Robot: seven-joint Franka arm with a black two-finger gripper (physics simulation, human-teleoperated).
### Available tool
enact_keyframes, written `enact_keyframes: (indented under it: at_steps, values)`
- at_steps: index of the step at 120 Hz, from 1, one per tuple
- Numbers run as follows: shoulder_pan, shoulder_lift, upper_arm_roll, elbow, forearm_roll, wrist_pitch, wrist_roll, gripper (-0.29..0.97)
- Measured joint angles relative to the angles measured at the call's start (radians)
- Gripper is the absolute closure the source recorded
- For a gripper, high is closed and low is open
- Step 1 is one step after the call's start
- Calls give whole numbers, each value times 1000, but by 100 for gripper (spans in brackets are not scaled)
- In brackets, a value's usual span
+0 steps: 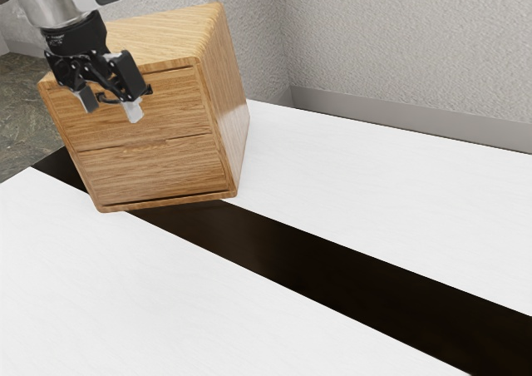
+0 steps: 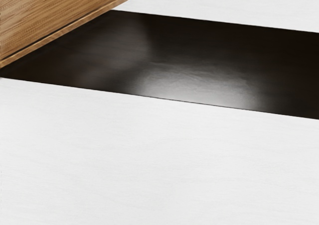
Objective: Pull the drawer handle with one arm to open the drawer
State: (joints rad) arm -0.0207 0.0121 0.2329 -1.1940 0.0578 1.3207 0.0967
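Note:
A light wooden cabinet point(image 1: 179, 76) with two drawer fronts stands at the back of the table, in the exterior view's left. My black gripper point(image 1: 110, 104) hangs in front of the upper drawer point(image 1: 166, 106). Its white-tipped fingers point(image 1: 134, 110) stand apart, open. A small dark handle point(image 1: 103, 100) shows between them, and I cannot tell whether the fingers touch it. The lower drawer point(image 1: 154, 168) looks shut. The cabinet's bottom corner point(image 2: 50, 16) shows in the wrist view.
The table is white point(image 1: 349, 176) with a wide glossy black strip point(image 1: 332, 268) running diagonally from under the cabinet toward the exterior view's lower right. A textured grey wall point(image 1: 399, 35) closes the back. The black strip point(image 2: 199, 65) lies below my hand.

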Motion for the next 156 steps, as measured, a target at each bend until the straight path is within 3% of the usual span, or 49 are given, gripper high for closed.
enact_keyframes:
  at_steps: [34, 51, 66, 93, 104, 125, 156]
  values:
    - [-47, 31, 25, -3, 53, 42, 129, 0]
    - [-30, -4, 33, -146, 58, 239, 344, 0]
    - [20, -23, 29, -276, 136, 456, 534, 0]
    - [161, 91, 29, -248, 237, 696, 793, 0]
    - [196, 91, 26, -256, 248, 754, 873, 0]
    - [168, 23, 6, -357, 250, 835, 994, 0]
    - [176, 62, 7, -368, 239, 895, 1120, 0]
